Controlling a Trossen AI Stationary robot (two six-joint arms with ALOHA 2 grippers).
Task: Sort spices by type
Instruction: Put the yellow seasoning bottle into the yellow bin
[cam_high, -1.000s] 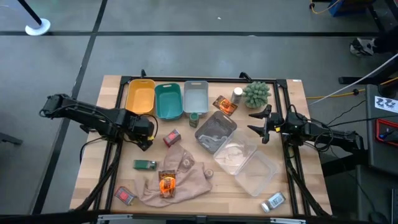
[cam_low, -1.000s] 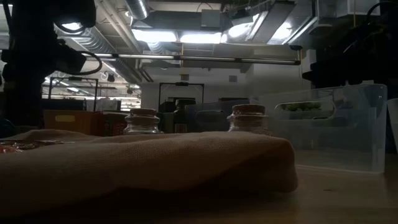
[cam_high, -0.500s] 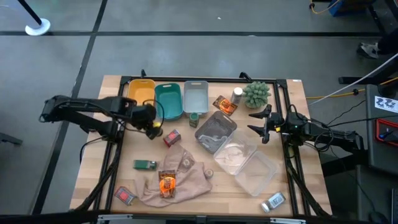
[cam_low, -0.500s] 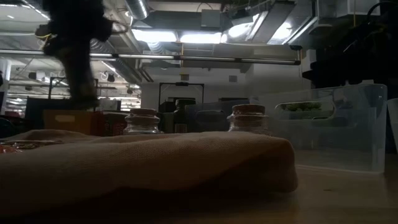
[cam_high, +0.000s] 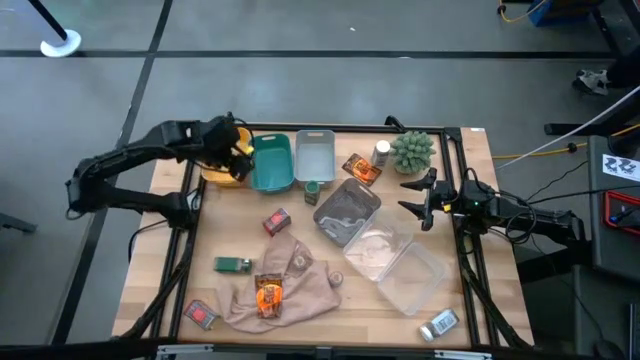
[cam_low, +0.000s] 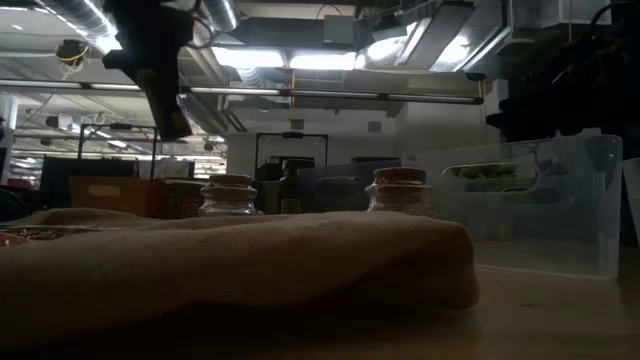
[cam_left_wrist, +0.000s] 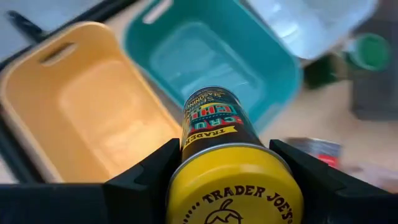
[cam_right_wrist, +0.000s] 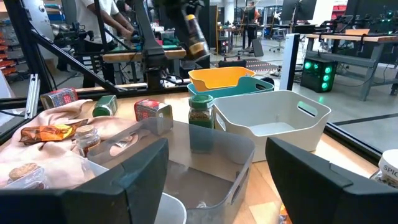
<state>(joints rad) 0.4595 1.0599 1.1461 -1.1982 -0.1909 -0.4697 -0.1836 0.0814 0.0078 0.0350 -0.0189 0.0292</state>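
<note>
We see the wooden table first, its three bins lined up at twelve o'clock, likely one per spice type. The beige cloth sprawls at six o'clock with an orange-brown sachet on it. Our left gripper, at eleven o'clock, is clamped around the yellow jar, holding it above the yellow bin beside the teal bin, presumably for release there. The right gripper waits at three o'clock with fingers spread. A red square packet lies near centre.
</note>
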